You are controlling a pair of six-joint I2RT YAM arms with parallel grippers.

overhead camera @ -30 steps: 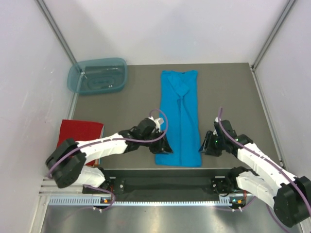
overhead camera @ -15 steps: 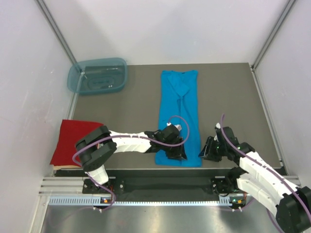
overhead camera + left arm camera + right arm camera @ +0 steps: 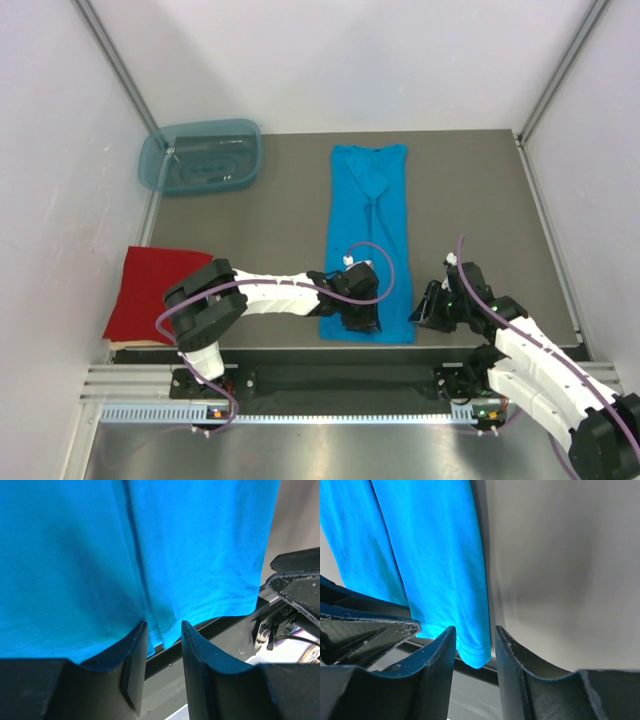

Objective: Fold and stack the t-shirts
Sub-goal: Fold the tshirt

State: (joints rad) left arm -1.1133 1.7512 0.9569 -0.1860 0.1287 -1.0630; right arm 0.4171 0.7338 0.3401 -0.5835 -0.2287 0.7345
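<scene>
Blue shirt point(image 3: 372, 215) is lying lengthwise on the tabletop point(image 3: 270, 230), 12 to 6 o'clock; red shirt point(image 3: 155, 290) is sitting folded at 8 o'clock. Left claw point(image 3: 162, 626) and right claw point(image 3: 474, 630) are standing released, grasping nothing, at the blue hem.

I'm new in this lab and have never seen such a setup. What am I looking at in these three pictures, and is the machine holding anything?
Two robot arms are bolted at the near edge of a grey table, each ending in a two-finger gripper. The wide picture comes from a fixed camera above and behind them; the other two come from a camera on each wrist, with that arm's dark fingers at the bottom. On the table lie a turquoise t-shirt folded into a long strip, a folded red t-shirt at its near left edge, and a translucent plastic tub far left. The left gripper is at the turquoise shirt's near hem, the right gripper at its near right corner. Both are open; nothing is held.
</scene>
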